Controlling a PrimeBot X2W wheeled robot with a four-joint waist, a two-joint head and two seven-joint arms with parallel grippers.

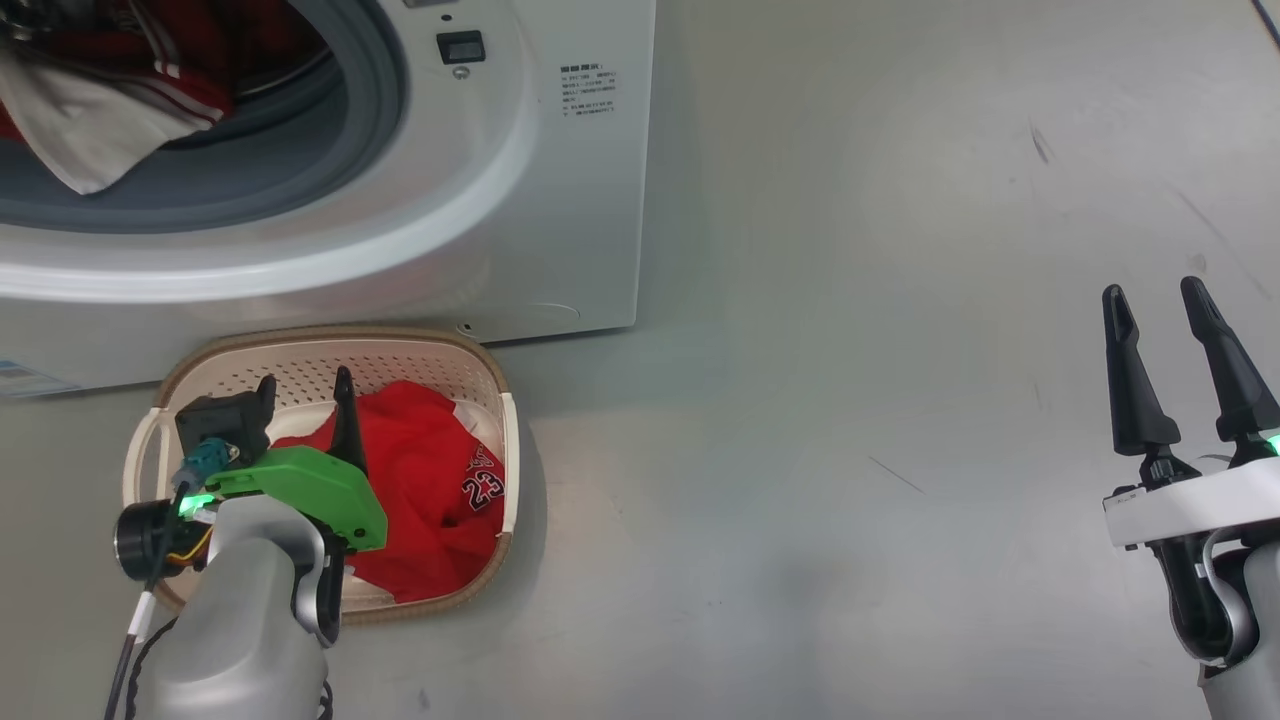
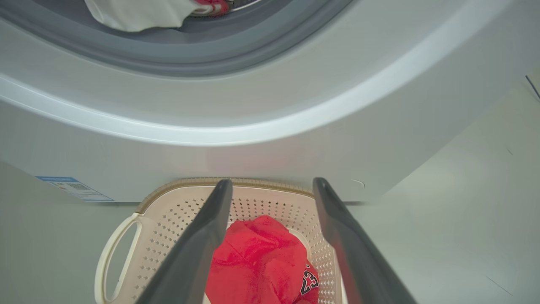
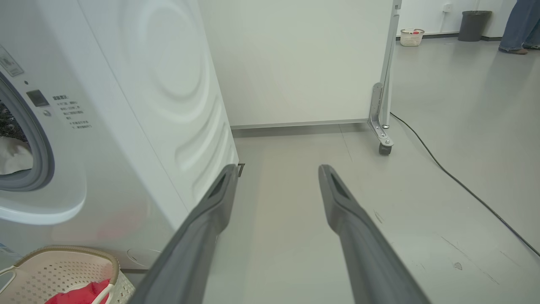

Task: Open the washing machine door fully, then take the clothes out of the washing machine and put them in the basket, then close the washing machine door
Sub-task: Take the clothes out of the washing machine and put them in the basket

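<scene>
Jersey (image 1: 430, 490) lies crumpled in perforated cream basket (image 1: 400, 362); left hand (image 1: 305, 378), right hand (image 1: 1152, 290) spread apart.

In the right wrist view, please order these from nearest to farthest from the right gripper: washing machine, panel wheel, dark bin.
1. washing machine, close on the left.
2. panel wheel, ahead on the right.
3. dark bin, far away, top right.

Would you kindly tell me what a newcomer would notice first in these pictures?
The bright red jersey numbered 23 lies crumpled in the cream basket on the floor before the washing machine, with the left gripper open above it. A red-and-white garment spills over the grey seal of the drum mouth, upper left in the head view. The right gripper stands open over the floor at lower right.
</scene>
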